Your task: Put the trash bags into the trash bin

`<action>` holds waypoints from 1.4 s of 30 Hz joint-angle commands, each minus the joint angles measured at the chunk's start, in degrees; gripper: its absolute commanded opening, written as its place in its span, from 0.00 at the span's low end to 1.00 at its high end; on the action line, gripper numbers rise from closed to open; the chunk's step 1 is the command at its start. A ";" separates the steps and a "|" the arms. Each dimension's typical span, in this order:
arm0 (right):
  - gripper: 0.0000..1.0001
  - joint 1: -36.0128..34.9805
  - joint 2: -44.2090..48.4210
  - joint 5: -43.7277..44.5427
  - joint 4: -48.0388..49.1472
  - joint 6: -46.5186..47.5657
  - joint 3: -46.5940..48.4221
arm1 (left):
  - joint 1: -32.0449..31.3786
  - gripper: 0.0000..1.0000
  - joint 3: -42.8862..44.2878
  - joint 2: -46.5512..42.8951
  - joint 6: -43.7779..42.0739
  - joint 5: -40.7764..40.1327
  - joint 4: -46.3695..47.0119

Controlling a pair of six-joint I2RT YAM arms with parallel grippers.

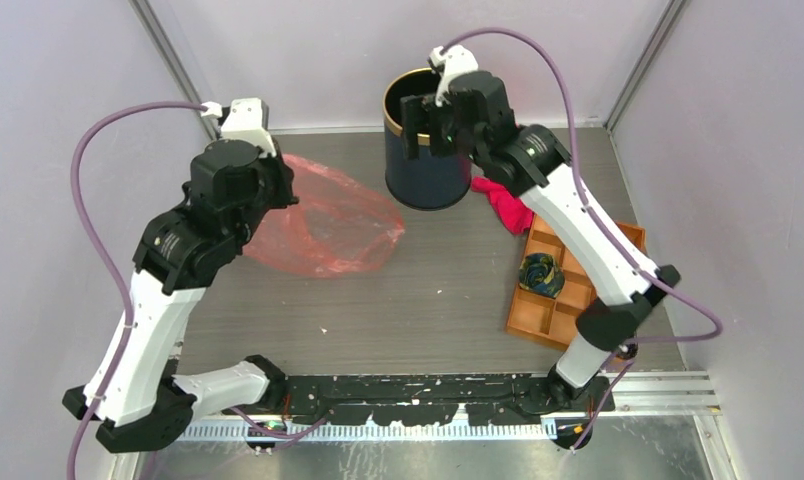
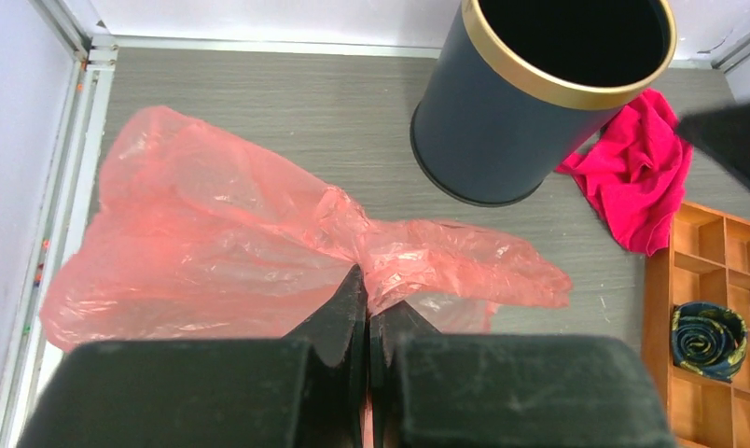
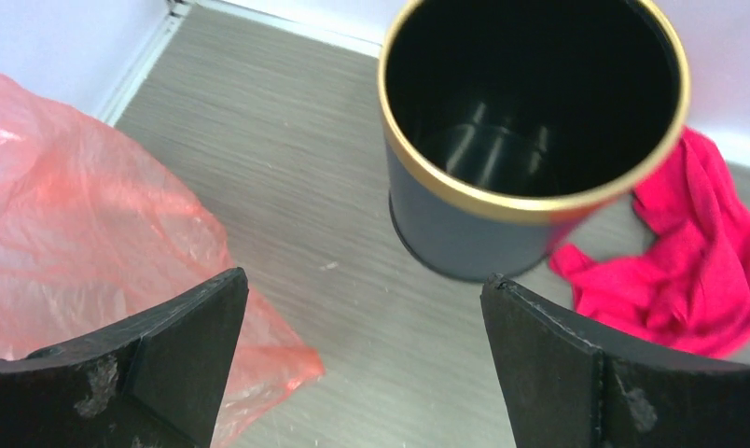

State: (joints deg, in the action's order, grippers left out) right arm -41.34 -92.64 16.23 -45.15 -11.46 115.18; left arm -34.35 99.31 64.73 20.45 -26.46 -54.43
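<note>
While the left gripper pinches the trash bag, the trash bin beyond its fingertips stands empty; the right gripper is spread.

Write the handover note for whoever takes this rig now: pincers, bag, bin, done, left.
Left pincer: shut on a gathered fold of the trash bag.
Right pincer: open, empty, raised near the trash bin.
Bag hangs in the air from the left pincer, left of the bin, apart from it.
Bin upright, nothing seen inside.
Done: bag gripped.
Left: bring it over the bin, push it in.
</note>
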 commanded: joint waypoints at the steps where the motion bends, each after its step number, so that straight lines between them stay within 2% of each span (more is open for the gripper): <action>1: 1.00 4.36 -8.05 -9.48 1.35 6.27 12.21 | 0.33 0.01 -2.35 -4.56 -0.51 -0.80 -1.24; 5: 1.00 6.88 -14.62 -13.70 2.05 7.01 17.34 | 0.34 0.00 -4.37 -7.39 -0.78 -0.30 -1.80; 13: 1.00 7.81 -26.26 -15.40 0.30 12.97 28.03 | 0.31 0.00 -9.30 -11.19 -0.85 0.63 -1.40; 25: 0.98 8.52 -34.99 -20.37 0.05 18.21 29.93 | 0.33 0.01 -9.84 -11.20 -1.37 1.58 -2.01; 31: 0.87 8.51 -35.87 -20.62 -2.46 19.55 30.44 | 0.33 0.01 -11.06 -11.23 -1.55 1.13 -1.21; 36: 0.69 8.50 -37.15 -22.68 -7.02 21.28 33.18 | 0.31 0.01 -11.24 -11.33 -1.79 1.03 -0.73; 42: 0.55 8.50 -38.10 -25.19 -11.60 22.44 35.15 | 0.33 0.00 -11.68 -11.33 -2.25 0.88 -0.17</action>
State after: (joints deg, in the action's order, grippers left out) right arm -32.71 -130.39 -5.58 -52.53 9.61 147.89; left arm -34.35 87.79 53.76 19.20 -25.26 -56.80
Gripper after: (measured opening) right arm 0.577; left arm 0.010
